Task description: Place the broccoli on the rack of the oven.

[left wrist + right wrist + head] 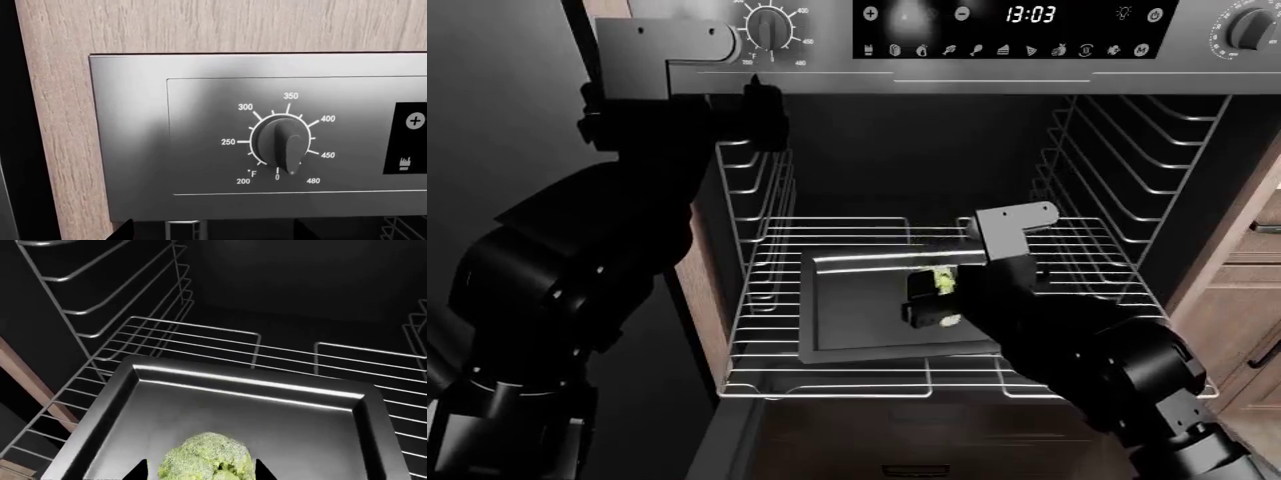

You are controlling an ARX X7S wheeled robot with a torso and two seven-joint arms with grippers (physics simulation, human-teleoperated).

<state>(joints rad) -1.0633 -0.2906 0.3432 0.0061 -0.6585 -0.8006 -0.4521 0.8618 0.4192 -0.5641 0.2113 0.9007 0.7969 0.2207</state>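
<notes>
Broccoli (208, 457) fills the near edge of the right wrist view, caught between the two dark fingertips (137, 471) of the right gripper (932, 298), which is closed on it. From the head view, that gripper hangs just above the dark baking tray (854, 320), which rests on the wire rack (827, 235) pulled out of the open oven (894, 150). Held there, the floret seems poised for release, though it would land on the tray rather than on bare bars. At the left, the left arm (627, 180) is raised near the control panel (200, 135), its camera facing the temperature knob (283, 142); whether its fingers are open or closed cannot be told.
</notes>
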